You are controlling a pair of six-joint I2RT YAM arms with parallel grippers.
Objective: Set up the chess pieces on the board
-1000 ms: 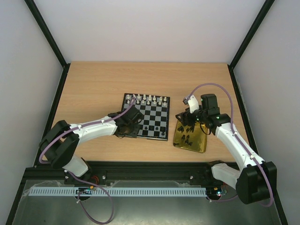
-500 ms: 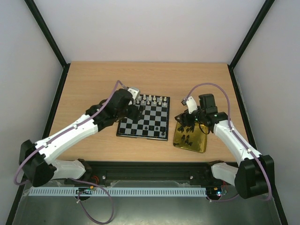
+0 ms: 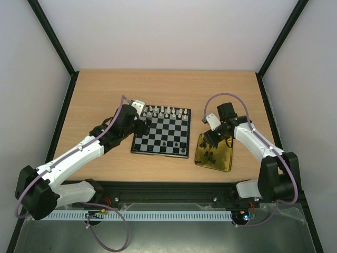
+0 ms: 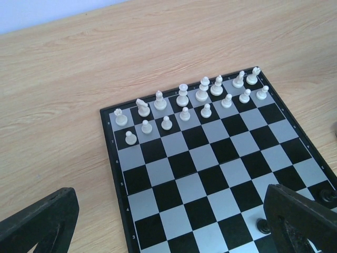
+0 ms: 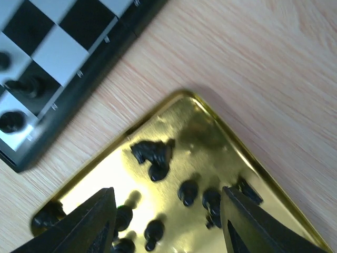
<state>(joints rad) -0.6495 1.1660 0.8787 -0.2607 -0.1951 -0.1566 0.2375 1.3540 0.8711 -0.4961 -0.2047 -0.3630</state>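
The board (image 3: 174,132) lies mid-table, with white chess pieces (image 3: 166,112) standing in two rows along its far edge. In the left wrist view those white pieces (image 4: 184,100) fill the far rows of the board (image 4: 210,174), and a black pawn (image 4: 261,225) stands near my right finger. My left gripper (image 3: 141,123) (image 4: 168,232) hovers open over the board's left side, holding nothing. My right gripper (image 3: 213,141) (image 5: 168,221) is open low over the gold tray (image 5: 210,137), straddling several lying black pieces (image 5: 188,192). A black knight (image 5: 152,155) lies just beyond the fingers.
The gold tray (image 3: 224,166) sits right of the board, near the table's front edge. A corner of the board (image 5: 58,52) with a few black pieces (image 5: 26,87) shows in the right wrist view. Black frame rails border both table sides.
My left gripper opened wide and pulled back from the board's near-left part toward its left edge. My right gripper dropped closer to the tray and its jaws narrowed somewhat.
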